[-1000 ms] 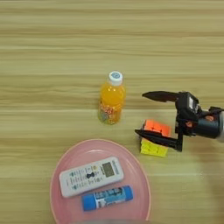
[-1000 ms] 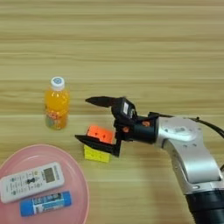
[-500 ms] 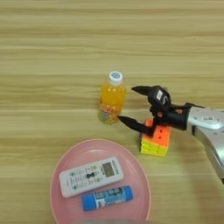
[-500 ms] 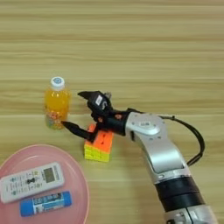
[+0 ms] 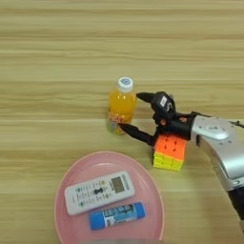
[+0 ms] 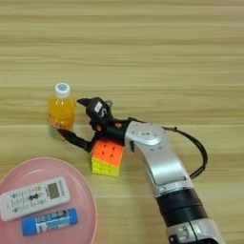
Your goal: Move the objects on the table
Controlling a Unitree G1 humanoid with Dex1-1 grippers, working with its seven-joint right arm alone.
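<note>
A small orange juice bottle (image 5: 121, 106) with a white cap stands upright near the middle of the table (image 5: 57, 47). My right gripper (image 5: 131, 112) is open right beside it, one black finger near the bottle's shoulder and the other at its base, both at its right side. The orange-yellow-green puzzle cube (image 5: 169, 151) rests on the wood just under my wrist. A blue glue stick (image 5: 117, 215) lies in the pink plate (image 5: 78, 169) at the lower left.
A white remote control (image 5: 99, 191) lies in the pink plate above the glue stick. My silver forearm (image 6: 159, 167) comes in from the bottom right, with a black cable looping at its right.
My gripper has travelled left from beside the cube to the bottle's right side, fingers still spread. Bottle, cube and plate contents have not moved.
</note>
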